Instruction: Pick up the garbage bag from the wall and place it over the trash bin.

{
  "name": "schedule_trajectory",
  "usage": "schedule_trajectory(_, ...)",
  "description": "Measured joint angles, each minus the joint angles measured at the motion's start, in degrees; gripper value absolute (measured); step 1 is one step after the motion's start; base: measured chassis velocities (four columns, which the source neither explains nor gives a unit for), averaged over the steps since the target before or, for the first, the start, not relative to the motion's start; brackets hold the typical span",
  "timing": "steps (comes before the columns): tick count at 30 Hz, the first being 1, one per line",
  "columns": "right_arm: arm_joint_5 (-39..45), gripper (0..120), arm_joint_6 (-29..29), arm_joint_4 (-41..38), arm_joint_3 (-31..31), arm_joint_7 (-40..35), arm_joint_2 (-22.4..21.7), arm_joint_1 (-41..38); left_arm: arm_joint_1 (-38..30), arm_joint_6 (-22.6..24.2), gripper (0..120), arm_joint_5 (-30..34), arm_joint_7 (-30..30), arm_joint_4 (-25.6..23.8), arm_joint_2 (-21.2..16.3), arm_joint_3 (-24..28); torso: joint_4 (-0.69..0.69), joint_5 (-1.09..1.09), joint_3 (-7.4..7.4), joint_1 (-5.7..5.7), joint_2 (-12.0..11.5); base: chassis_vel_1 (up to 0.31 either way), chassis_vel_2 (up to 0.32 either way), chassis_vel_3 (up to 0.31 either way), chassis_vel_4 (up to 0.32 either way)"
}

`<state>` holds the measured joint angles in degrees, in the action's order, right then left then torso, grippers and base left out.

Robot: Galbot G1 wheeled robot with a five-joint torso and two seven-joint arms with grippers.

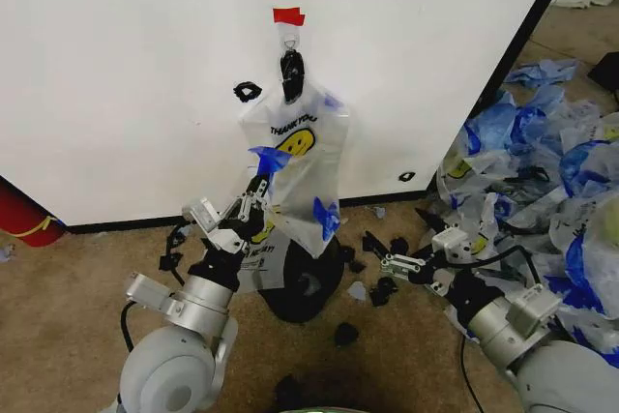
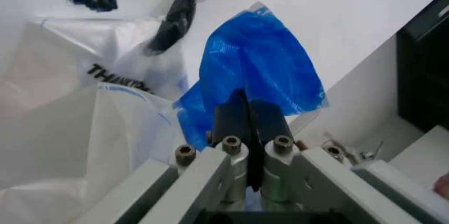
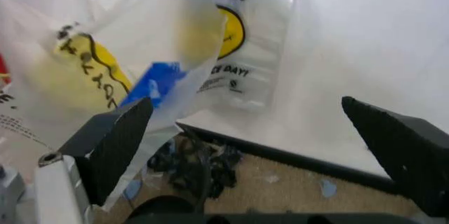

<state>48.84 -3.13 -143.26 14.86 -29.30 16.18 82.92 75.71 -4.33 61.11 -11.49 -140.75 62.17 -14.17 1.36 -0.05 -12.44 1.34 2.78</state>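
The garbage bag, translucent white with a yellow smiley and "THANK YOU" print, hangs from my left gripper, in front of another bag on a small hook under red tape on the white wall. My left gripper is shut on one blue handle of the bag, its black fingers pinched together on the plastic. Directly below the bag, the round black trash bin stands on the carpet. My right gripper hovers low, right of the bin, open. Its fingers are spread wide and face the bag.
A heap of blue-and-white bags fills the floor at right. Small black scraps lie around the bin and along the wall's black base strip. A red object sits at far left. Bare carpet lies left of my left arm.
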Motion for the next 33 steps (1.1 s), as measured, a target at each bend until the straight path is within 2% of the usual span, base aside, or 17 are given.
schedule_trajectory(2, 4.05, 99, -1.8, 0.01, 0.08, 0.87, -0.82, -0.18, -0.11, 0.07, 0, 1.97, -0.02, -0.57, -0.49, -0.47, 0.0, -0.01, 0.0, 0.0, 0.0, 0.0, 0.0, 0.0, 0.0)
schedule_trajectory(4, 7.96, 99, -5.91, 0.01, 0.22, 5.18, -1.93, -0.63, -0.3, 0.13, 0, 2.86, -0.03, -0.69, -0.67, -0.43, 0.0, 0.0, 0.0, 0.0, 0.0, 0.0, 0.0, 0.0, 0.0)
schedule_trajectory(12, 13.87, 99, -13.48, 0.02, 0.76, 15.83, -2.49, -0.89, -0.88, 0.27, 0, 2.11, 0.22, 0.37, 0.1, 0.31, 0.0, -0.01, 0.0, 0.0, 0.0, 0.0, 0.0, 0.0, 0.0)
schedule_trajectory(20, 14.05, 98, -12.95, 0.03, -0.06, 14.75, -1.82, -0.54, -0.94, 0.27, 0, 1.44, 0.29, 0.88, 0.16, 0.54, 0.0, 0.0, 0.0, 0.0, 0.0, 0.0, 0.0, 0.0, 0.0)
schedule_trajectory(24, 12.3, 99, -9.46, 0.03, -0.61, 10.79, -2.15, -0.99, -0.87, 0.21, 0, -0.03, 0.59, 2.04, 0.3, 1.37, 0.0, 0.0, 0.0, 0.0, 0.0, 0.0, 0.0, 0.0, 0.0)
schedule_trajectory(28, 12.49, 99, -8.35, 0.03, -0.59, 9.49, -2.89, -1.17, -1.0, 0.18, 0, -0.17, 0.82, 2.43, 0.49, 1.75, 0.0, 0.0, 0.0, 0.0, 0.0, 0.0, 0.0, 0.0, 0.0)
schedule_trajectory(33, 21.19, 99, -8.75, 0.02, -0.69, 10.05, -4.73, -0.95, -1.8, 0.08, 0, -0.23, 1.22, 3.53, 0.86, 2.88, -0.01, -0.01, -0.01, 0.0, 0.0, 0.0, 0.0, 0.0, 0.0)
